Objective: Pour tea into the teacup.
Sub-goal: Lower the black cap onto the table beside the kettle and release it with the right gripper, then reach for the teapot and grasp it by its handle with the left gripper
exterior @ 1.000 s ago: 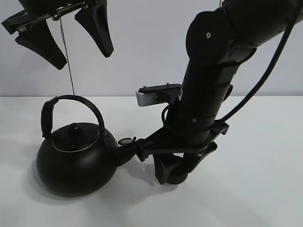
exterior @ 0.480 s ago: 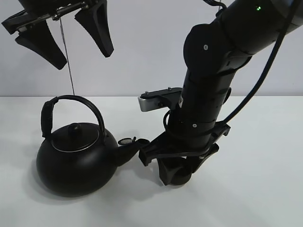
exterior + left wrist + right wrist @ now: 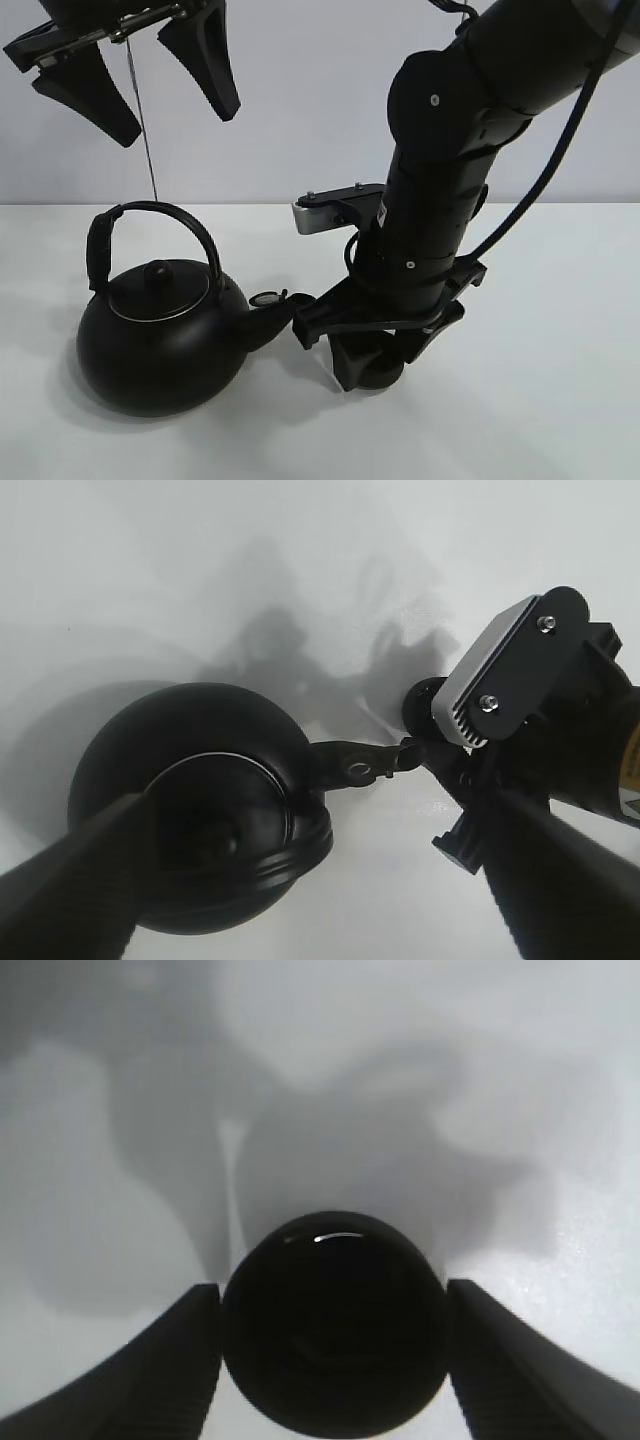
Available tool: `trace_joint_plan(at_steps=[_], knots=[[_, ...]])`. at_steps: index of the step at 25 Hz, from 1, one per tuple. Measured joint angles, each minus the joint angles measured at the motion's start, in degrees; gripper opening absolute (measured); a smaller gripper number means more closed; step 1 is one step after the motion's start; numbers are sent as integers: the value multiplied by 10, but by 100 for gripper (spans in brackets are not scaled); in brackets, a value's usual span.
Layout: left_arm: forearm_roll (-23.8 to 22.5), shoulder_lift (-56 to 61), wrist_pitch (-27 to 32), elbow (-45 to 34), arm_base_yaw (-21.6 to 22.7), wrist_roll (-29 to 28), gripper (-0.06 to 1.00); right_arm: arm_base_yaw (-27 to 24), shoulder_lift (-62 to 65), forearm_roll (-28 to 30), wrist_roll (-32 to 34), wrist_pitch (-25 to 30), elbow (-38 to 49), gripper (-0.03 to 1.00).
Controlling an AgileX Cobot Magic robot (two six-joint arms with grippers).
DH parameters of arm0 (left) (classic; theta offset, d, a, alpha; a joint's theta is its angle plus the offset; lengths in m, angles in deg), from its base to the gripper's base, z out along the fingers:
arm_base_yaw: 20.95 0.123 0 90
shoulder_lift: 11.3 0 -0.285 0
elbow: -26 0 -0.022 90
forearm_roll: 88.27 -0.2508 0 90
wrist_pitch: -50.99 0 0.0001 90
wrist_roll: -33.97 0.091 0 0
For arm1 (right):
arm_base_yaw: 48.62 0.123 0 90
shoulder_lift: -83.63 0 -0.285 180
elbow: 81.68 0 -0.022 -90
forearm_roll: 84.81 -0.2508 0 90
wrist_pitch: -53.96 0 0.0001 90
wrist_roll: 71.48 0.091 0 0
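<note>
1. The tiny round matte-black teacup (image 3: 335, 1325), bowl-shaped and without a handle, sits low and centred in the right wrist view. A small glint shows on its far rim.
2. The right gripper (image 3: 335, 1360) is closed on the teacup, with one ribbed black finger (image 3: 185, 1360) against each side and no gap showing.
3. In the high view that gripper (image 3: 372, 362) hangs low, just right of centre, pointing down at the white table (image 3: 560, 400). Only the dark rounded underside of the cup peeks out below it (whether it touches the table or hangs just clear cannot be told).
4. The big round black metal kettle (image 3: 160, 340) stands on the table in the lower left of the high view. Its arched handle (image 3: 160, 210) is upright and a knobbed lid is in place.
5. The kettle's short spout (image 3: 268, 318) points right and ends just beside the right gripper's black body. The cup lies to the right of the spout tip and lower than it.
6. The left gripper (image 3: 150, 80) hangs in the upper left corner of the high view, well above the kettle. Its two black fingers are spread wide and hold nothing.
7. The left wrist view looks straight down on the kettle's lid, with the spread fingers (image 3: 70, 890) at the lower corners of the frame.
</note>
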State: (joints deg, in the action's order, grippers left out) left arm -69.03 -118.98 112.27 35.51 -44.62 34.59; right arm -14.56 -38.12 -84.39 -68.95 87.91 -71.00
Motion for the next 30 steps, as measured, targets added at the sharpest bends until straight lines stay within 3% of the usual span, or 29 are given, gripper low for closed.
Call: trace_joint_plan(at_steps=[7, 11, 18, 23, 30], knots=[[0, 0, 0, 0, 0, 0, 64, 0, 2, 0, 5, 18, -1, 59], [0, 0, 0, 0, 0, 0, 64, -5, 41, 7, 13, 78, -12, 66], [0, 0, 0, 0, 0, 0, 64, -132, 145, -4, 18, 171, -23, 66], [0, 0, 0, 0, 0, 0, 64, -207, 208, -91, 19, 168, -23, 66], [0, 0, 0, 0, 0, 0, 64, -218, 226, -187, 20, 152, -23, 66]])
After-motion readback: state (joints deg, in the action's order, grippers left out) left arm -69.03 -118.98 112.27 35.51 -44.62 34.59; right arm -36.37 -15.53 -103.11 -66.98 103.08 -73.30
